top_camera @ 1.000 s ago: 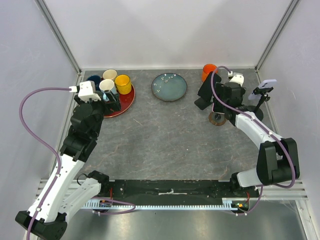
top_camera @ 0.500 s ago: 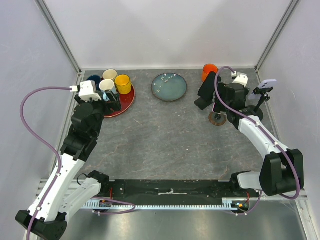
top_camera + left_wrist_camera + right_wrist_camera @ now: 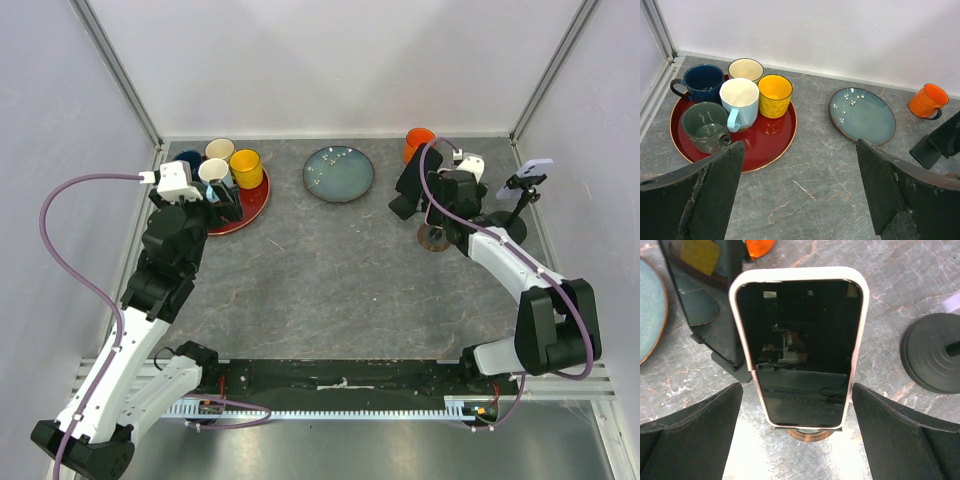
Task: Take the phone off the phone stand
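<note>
Both sets of jaws stand wide, with nothing in them. The right gripper [image 3: 796, 390] looks straight at the phone [image 3: 799, 345], which sits upright on its stand [image 3: 807, 434] at the right rear of the worktop [image 3: 320, 280], dark screen facing the wrist. Its long axis runs up and down, and the white case fills the gap between the two fingers [image 3: 690, 432] as seen from the wrist, with a margin on each side. I cannot tell whether the tips are already alongside its edges or short of it.

The left gripper [image 3: 798, 150] hangs well apart, over by the red tray [image 3: 775, 142] of mugs, so the right arm is plainly the nearer one (and the only one lined up).

A dark slab [image 3: 710, 300] stands just behind the phone to the left, and a black disc [image 3: 932, 357] lies off to its right.

To my eye the move turns on that alignment: the jaws should close across the phone's short width, then lift along its length, clear of the stand. The copper base looks small, so a skewed pull might tip it.
</note>
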### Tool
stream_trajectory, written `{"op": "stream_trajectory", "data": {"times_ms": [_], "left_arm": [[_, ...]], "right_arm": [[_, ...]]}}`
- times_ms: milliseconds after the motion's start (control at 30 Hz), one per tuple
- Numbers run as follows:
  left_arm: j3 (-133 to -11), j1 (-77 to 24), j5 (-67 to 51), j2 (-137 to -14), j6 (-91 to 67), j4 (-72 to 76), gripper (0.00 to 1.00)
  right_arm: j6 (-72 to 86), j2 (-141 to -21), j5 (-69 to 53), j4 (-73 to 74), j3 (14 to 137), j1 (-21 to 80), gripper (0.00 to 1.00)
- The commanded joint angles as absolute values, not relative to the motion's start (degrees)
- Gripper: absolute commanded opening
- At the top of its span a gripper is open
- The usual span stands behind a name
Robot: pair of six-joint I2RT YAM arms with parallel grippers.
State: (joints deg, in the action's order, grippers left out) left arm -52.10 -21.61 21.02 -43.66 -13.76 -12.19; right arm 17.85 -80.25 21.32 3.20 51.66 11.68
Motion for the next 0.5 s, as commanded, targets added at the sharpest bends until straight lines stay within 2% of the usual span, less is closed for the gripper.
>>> {"op": "stream_trajectory", "data": {"times_ms": [0,467], "left_arm": [[-51.7,-21.6,22.4,-43.1,-11.6,-9.6,0.99],[-51.7,-21.5,22.3,-43.4,-11.5,-9.6,0.99]], "right_arm": [[20.2,-81.5,27.1,1.1,50.5,11.7,0.98],[20.5,-82.8,26.6,-2.6,48.9,12.5,0.93]]}}
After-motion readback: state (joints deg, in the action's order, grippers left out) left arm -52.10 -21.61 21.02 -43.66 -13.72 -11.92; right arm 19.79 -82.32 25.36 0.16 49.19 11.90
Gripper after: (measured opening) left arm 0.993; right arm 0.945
